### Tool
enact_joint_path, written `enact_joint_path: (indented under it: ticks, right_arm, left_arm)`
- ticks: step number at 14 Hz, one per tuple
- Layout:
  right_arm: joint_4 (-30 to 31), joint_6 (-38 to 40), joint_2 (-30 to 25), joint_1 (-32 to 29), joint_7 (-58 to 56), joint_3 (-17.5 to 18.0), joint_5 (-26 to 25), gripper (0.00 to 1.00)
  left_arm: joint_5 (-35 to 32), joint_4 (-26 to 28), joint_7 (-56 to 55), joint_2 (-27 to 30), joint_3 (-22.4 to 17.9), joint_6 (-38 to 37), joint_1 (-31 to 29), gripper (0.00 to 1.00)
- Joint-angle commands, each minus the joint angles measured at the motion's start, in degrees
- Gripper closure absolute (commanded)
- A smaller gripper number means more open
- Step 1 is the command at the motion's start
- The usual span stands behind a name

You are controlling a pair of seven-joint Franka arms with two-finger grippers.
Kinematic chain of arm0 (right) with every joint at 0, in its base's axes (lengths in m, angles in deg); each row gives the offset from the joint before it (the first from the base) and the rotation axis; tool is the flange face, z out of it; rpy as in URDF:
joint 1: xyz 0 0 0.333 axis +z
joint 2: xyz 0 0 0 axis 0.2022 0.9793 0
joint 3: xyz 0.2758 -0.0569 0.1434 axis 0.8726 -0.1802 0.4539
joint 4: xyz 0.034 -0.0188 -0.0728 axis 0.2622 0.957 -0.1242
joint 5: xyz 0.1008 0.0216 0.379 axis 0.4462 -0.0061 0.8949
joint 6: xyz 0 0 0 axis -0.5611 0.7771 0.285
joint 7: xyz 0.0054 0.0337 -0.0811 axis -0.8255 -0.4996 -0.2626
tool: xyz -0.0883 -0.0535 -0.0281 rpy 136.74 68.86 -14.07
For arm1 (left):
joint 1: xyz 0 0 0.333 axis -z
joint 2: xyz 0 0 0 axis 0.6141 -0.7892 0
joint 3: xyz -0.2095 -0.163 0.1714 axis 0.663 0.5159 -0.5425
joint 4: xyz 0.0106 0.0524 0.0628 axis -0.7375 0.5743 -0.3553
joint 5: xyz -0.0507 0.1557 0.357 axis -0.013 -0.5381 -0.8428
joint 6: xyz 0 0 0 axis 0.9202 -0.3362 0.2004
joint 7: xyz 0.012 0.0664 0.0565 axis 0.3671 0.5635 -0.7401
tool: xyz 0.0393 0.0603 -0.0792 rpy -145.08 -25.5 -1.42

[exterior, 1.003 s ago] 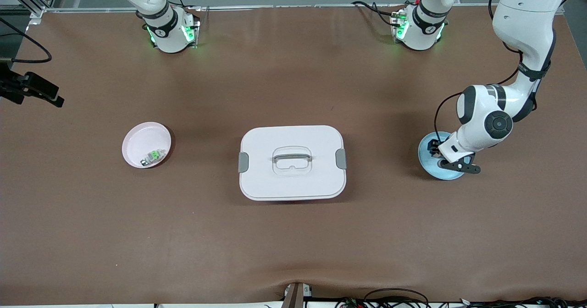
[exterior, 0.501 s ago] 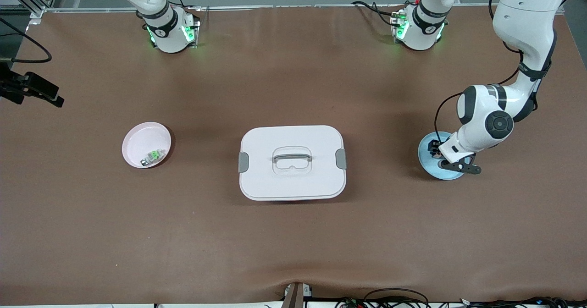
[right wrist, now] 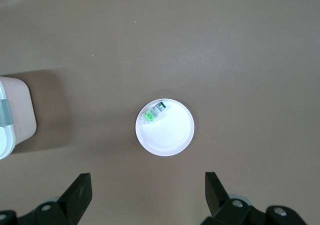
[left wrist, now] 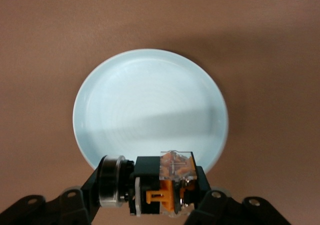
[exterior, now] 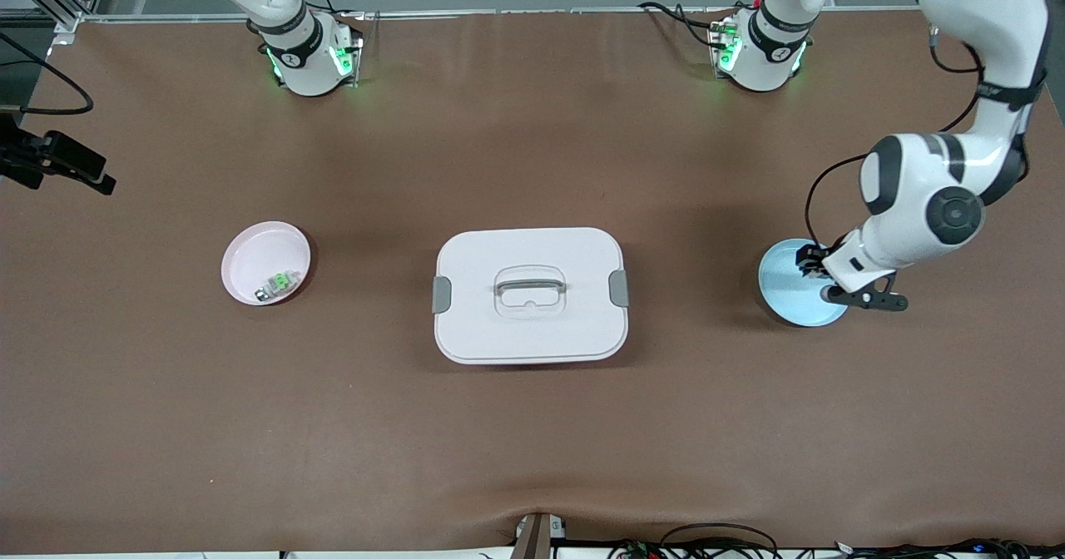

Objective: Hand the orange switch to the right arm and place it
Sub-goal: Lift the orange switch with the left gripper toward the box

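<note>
My left gripper [exterior: 811, 261] is shut on the orange switch [left wrist: 167, 185], a small black block with an orange centre and a silver ring at one end, and holds it a little above the pale blue plate [exterior: 790, 293] at the left arm's end of the table. In the left wrist view the blue plate [left wrist: 150, 105] lies bare below the switch. The right arm is out of the front view apart from its base [exterior: 304, 51] and gripper. My right gripper [right wrist: 147, 195] is open and empty, high over the table above the pink plate [right wrist: 172, 137].
A white lidded box [exterior: 530, 294] with a clear handle sits mid-table. The pink plate [exterior: 254, 255] toward the right arm's end holds a small green-faced switch [exterior: 279, 284], which also shows in the right wrist view [right wrist: 152, 114]. The box's corner [right wrist: 15, 115] shows there too.
My left gripper has lifted off the blue plate with the orange switch. The plate now shows bare.
</note>
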Motion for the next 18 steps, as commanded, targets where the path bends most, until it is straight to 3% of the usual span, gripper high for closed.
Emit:
enact_joint_path:
  ticks: [1, 8, 15, 18]
  right_arm:
    - [0.6, -0.3, -0.8, -0.6, 0.3, 0.4, -0.4, 0.0]
    - [0.1, -0.6, -0.3, -1.0, 0.3, 0.0, -0.3, 0.0]
    - [0.0, -0.9, 1.2, -0.5, 0.5, 0.1, -0.6, 0.0]
    - [0.0, -2.6, 4.5, -1.0, 0.4, 0.2, 0.3, 0.0]
  left_arm:
    - [5.5, -6.4, -4.6, 3.3, 1.9, -11.7, 0.3, 0.79]
    - [20.6, -17.9, -39.4, 5.3, 11.5, -14.9, 0.5, 0.76]
    - [28.7, -27.3, -68.8, 4.3, 20.9, -13.7, 1.5, 0.76]
    - [28.7, -28.2, -82.3, 3.6, 21.6, -7.9, 6.0, 0.77]
